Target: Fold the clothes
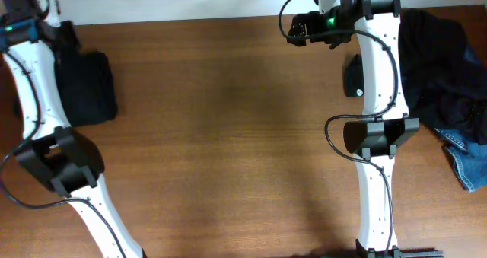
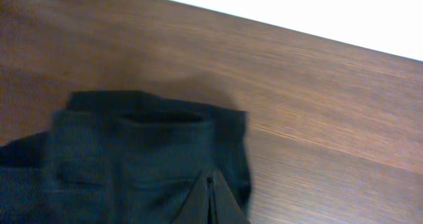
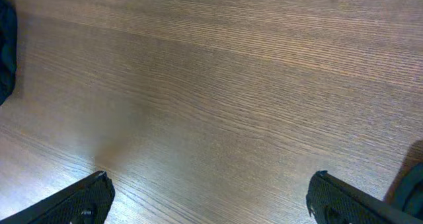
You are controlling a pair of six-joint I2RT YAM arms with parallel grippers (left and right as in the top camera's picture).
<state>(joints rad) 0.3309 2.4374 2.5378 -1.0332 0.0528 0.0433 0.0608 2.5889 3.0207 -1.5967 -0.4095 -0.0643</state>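
Overhead faces straight down; wrist cameras sit close over the table.

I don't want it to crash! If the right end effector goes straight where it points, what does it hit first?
Probably just the bare wooden table: the open right end effector faces plain wood, nothing lying between. How near, I can't tell.
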